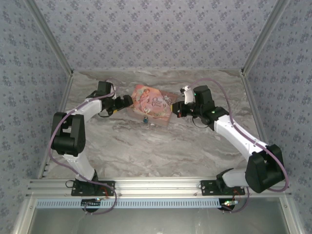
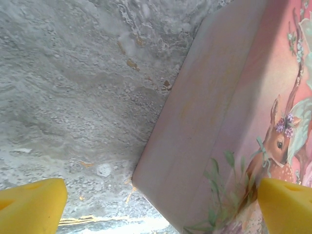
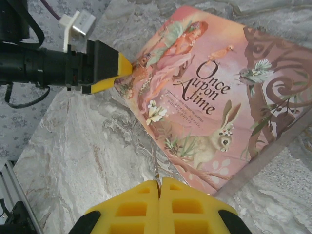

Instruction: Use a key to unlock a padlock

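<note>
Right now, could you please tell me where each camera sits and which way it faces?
Top external: above and behind the bases, looking down at the table; both arms show, left gripper and right gripper flanking the pink box, padlock at its near edge.
Left wrist: looks past its open yellow fingers at the box's side wall.
Right wrist: looks over its shut fingers, pinching what looks like the key, at the box lid and left gripper.
Shared: all three show the pink box.
</note>
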You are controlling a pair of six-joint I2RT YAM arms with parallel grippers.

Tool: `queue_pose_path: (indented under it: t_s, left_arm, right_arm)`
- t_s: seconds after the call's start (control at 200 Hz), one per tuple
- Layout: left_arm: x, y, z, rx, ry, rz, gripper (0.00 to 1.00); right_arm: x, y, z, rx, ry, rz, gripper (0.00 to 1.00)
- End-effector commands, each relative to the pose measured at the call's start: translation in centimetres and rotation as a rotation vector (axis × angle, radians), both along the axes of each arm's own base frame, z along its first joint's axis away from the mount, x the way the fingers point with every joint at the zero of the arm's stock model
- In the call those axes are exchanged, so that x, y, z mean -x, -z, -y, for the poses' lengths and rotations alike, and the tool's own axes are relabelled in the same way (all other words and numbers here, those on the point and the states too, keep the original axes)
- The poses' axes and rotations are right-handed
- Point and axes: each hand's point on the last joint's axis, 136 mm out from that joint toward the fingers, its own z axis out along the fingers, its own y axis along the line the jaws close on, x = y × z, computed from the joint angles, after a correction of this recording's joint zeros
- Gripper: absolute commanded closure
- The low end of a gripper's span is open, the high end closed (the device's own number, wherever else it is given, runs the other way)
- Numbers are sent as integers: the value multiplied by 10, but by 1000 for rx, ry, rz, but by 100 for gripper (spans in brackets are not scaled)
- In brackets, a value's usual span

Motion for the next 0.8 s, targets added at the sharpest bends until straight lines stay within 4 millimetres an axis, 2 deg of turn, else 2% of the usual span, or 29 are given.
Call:
queue_pose_path:
  t_s: [0.0, 0.185, 0.325, 0.445, 0.53, 0.675, 0.795]
  left_arm:
    - [2, -13, -8, -39, 16, 69, 0]
    - [24, -52, 2, 30, 87, 271, 0]
    - [56, -63, 20, 48, 193, 398, 1]
    - [87, -59, 43, 18, 308, 506, 0]
    - [104, -51, 52, 20, 352, 488, 0]
    - [115, -32, 64, 79, 388, 430, 1]
    - [120, -18, 83, 131, 477, 402, 12]
  right_arm:
    - [-3, -3, -9, -48, -18, 5, 100]
    - [-13, 6, -24, -118, -45, -30, 100]
    - [-22, 24, -34, -130, -58, -83, 100]
    - [-30, 41, -38, -113, -54, -123, 100]
    - [-35, 53, -40, -95, -46, -152, 100]
    - [-39, 71, -39, -72, -34, -198, 100]
    - [-39, 82, -38, -49, -29, -230, 100]
